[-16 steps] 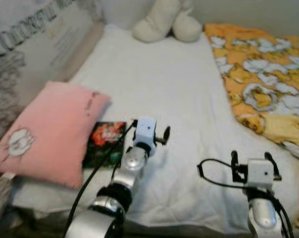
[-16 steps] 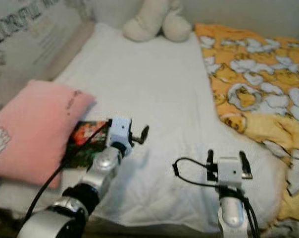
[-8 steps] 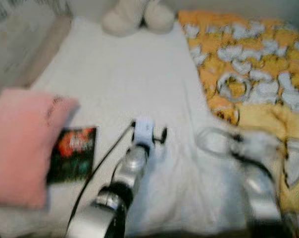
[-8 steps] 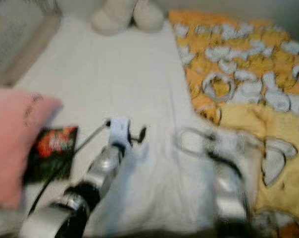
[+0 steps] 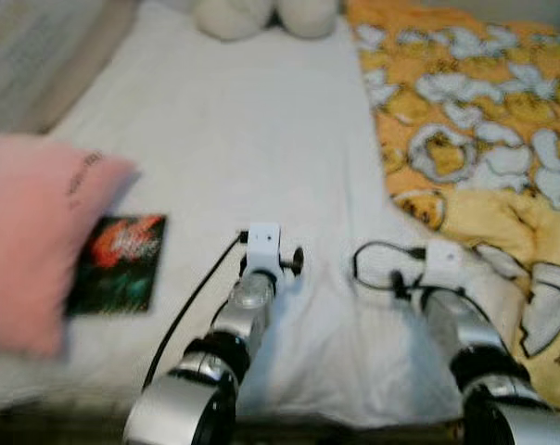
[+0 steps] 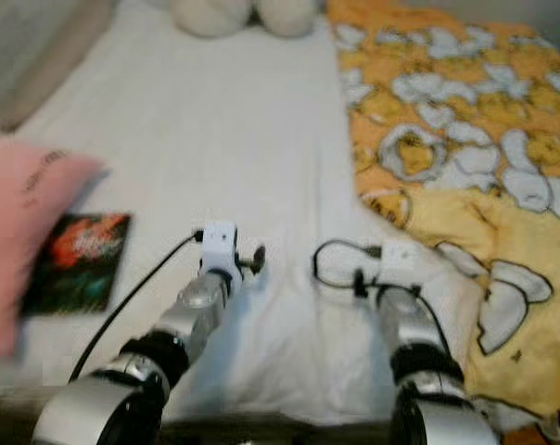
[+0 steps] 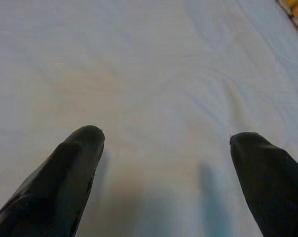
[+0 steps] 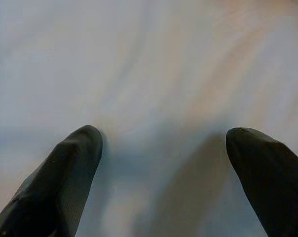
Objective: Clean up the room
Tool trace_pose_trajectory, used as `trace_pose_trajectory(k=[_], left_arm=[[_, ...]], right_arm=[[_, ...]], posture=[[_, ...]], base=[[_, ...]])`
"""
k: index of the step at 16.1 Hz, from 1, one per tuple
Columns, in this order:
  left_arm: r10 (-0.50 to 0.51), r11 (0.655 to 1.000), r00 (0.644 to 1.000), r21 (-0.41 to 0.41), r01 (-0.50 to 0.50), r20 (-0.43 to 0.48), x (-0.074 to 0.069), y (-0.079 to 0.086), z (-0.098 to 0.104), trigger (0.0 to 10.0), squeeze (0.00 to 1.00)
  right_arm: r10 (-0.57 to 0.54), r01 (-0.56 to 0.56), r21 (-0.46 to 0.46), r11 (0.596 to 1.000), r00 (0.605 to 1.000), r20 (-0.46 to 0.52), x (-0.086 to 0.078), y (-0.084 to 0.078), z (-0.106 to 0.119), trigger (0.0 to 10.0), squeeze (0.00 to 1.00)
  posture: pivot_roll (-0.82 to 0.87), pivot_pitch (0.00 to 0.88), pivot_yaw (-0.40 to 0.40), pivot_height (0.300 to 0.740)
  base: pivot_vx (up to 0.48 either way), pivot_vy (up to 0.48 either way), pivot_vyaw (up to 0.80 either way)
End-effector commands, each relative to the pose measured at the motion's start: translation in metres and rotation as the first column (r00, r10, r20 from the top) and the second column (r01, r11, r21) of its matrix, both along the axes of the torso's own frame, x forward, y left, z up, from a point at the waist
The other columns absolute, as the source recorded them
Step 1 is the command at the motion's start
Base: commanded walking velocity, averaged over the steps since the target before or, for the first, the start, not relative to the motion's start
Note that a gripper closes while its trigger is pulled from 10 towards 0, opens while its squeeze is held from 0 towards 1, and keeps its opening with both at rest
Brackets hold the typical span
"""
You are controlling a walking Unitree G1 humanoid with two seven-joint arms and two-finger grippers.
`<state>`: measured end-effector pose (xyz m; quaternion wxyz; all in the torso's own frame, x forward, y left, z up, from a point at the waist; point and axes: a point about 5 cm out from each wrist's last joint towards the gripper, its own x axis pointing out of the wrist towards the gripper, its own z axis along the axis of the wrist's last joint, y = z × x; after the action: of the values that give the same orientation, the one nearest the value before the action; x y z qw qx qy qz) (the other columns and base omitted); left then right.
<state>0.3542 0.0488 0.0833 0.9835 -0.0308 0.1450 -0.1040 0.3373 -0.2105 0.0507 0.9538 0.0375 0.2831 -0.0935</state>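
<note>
A dark book (image 5: 118, 264) with a red picture on its cover lies flat on the white bed sheet (image 5: 261, 130), its left edge against a pink pillow (image 5: 30, 232). My left arm (image 5: 252, 297) reaches over the sheet just right of the book. My left gripper (image 7: 166, 140) is open above bare sheet, with nothing between its fingers. My right arm (image 5: 447, 306) reaches out beside it, close to the yellow blanket (image 5: 475, 139). My right gripper (image 8: 164, 133) is open too, low over bare white sheet.
A cream plush toy (image 5: 261, 14) sits at the far end of the bed. The yellow blanket with white patterns is bunched along the bed's right side. A grey wall panel (image 5: 30, 56) runs along the left.
The camera has swung and tilted, so the whole scene shifted left. My right arm has stretched forward until it is level with the left. The book and the pillow lie as before.
</note>
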Motion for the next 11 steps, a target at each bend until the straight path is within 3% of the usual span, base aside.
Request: trace_pose_trajectory(k=[1, 3, 5, 7, 8, 10, 11], left_arm=[[-0.037, 0.999, 0.999, -0.003, 0.037, 0.010, -0.002, -0.017, 0.005, 10.0, 0.00], [-0.081, 0.996, 0.996, 0.031, 0.082, -0.028, -0.005, -0.019, -0.001, 10.0, 0.00], [-0.251, 0.960, 0.951, 0.079, 0.268, -0.184, -0.021, -0.038, -0.020, 10.0, 0.00], [-0.297, 0.932, 0.922, 0.134, 0.336, -0.249, -0.028, -0.043, -0.029, 10.0, 0.00], [-0.324, 0.889, 0.902, 0.235, 0.393, -0.285, -0.035, -0.044, -0.037, 10.0, 0.00], [-0.351, 0.842, 0.886, 0.312, 0.440, -0.303, -0.037, -0.042, -0.042, 10.0, 0.00], [-0.365, 0.778, 0.861, 0.392, 0.491, -0.353, -0.043, -0.036, -0.051, 10.0, 0.00]], right_arm=[[-0.015, 0.018, 0.053, 0.998, 0.998, -0.057, -0.006, -0.001, -0.010, 10.0, 0.00], [0.024, -0.011, 0.104, 0.994, 0.992, -0.122, -0.015, 0.009, -0.026, 10.0, 0.00], [0.039, -0.024, 0.084, 0.996, 0.983, -0.177, -0.028, 0.007, -0.041, 10.0, 0.00], [0.047, -0.037, 0.052, 0.998, 0.980, -0.196, -0.031, 0.003, -0.044, 10.0, 0.00], [0.050, -0.047, 0.020, 0.999, 0.978, -0.203, -0.033, -0.003, -0.045, 10.0, 0.00], [0.053, -0.049, 0.026, 0.998, 0.976, -0.210, -0.036, -0.005, -0.047, 10.0, 0.00], [0.068, -0.065, 0.020, 0.998, 0.974, -0.217, -0.042, -0.007, -0.053, 10.0, 0.00]], posture=[[0.14, 0.259, -0.038, 0.740], [0.14, 0.267, -0.035, 0.740], [0.13, 0.287, -0.039, 0.740], [0.11, 0.289, -0.038, 0.740], [0.10, 0.287, -0.040, 0.740], [0.09, 0.286, -0.036, 0.740], [0.07, 0.281, -0.035, 0.740]], base=[[0.000, 0.000, 0.00], [0.000, 0.000, 0.00], [0.000, 0.000, 0.00], [0.000, 0.000, 0.00], [0.000, 0.000, 0.00], [0.000, 0.000, 0.00], [0.000, 0.000, 0.00]])
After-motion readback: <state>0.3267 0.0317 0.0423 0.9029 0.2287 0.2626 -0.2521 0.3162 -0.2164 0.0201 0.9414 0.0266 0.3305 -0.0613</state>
